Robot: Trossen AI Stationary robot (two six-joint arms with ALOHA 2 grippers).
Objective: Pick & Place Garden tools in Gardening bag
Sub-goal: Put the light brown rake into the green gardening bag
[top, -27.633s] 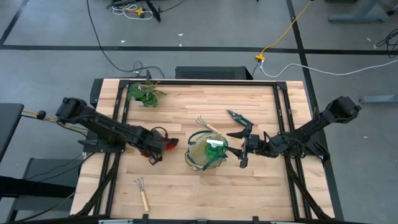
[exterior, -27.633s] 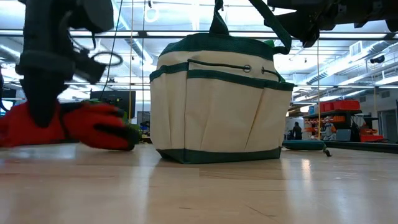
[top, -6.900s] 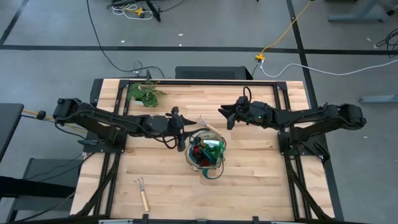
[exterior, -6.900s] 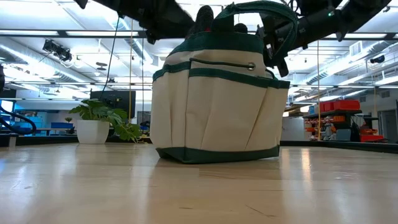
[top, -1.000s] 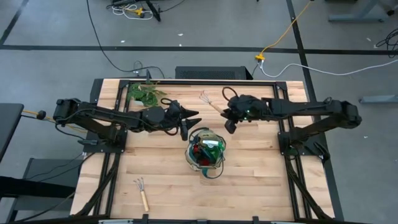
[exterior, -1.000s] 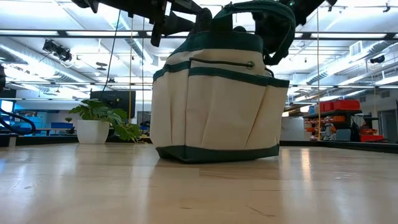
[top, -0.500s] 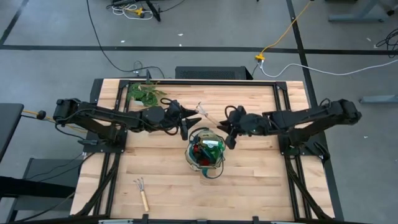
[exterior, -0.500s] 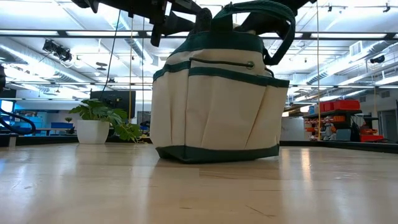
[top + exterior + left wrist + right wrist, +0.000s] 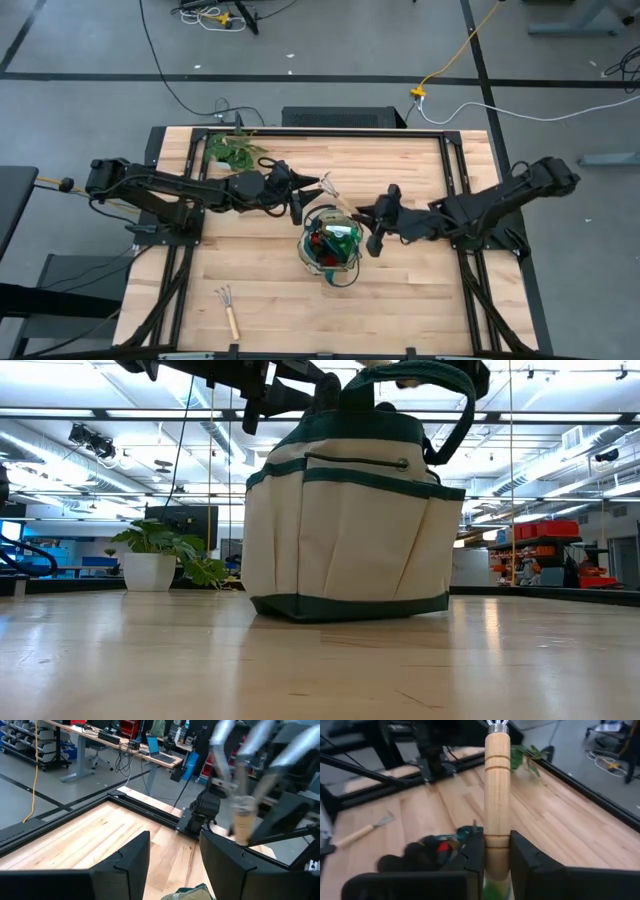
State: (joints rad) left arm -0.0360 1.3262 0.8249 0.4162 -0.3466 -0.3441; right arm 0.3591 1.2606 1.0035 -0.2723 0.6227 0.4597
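Observation:
The cream gardening bag (image 9: 332, 243) with green trim stands mid-table, holding red gloves (image 9: 442, 848) and other tools. My right gripper (image 9: 360, 214) hovers just beyond the bag's far right rim, shut on a wooden-handled rake (image 9: 336, 196) whose prongs (image 9: 324, 183) point to the far left. My left gripper (image 9: 303, 197) hangs open at the bag's far left, empty, with its fingers (image 9: 132, 857) apart. A second rake (image 9: 229, 306) lies flat on the table near the front left. My right gripper pinches the rake's wooden handle (image 9: 497, 832) between its two fingers (image 9: 474, 851), near the handle's free end. The fingers come level from the table's right. The rake is lifted clear and sticks out beyond them, slanting to the far left above the bag's rim.
A leafy green plant (image 9: 233, 150) sits at the far left of the table. Dark rails (image 9: 455, 170) run along the left and right sides. Bare wood lies in front of the bag (image 9: 350, 520) and to its near right.
My right gripper, open before, has shut on the rake and is still beside the bag. The rake is about where it was, its prongs now close to my left gripper.

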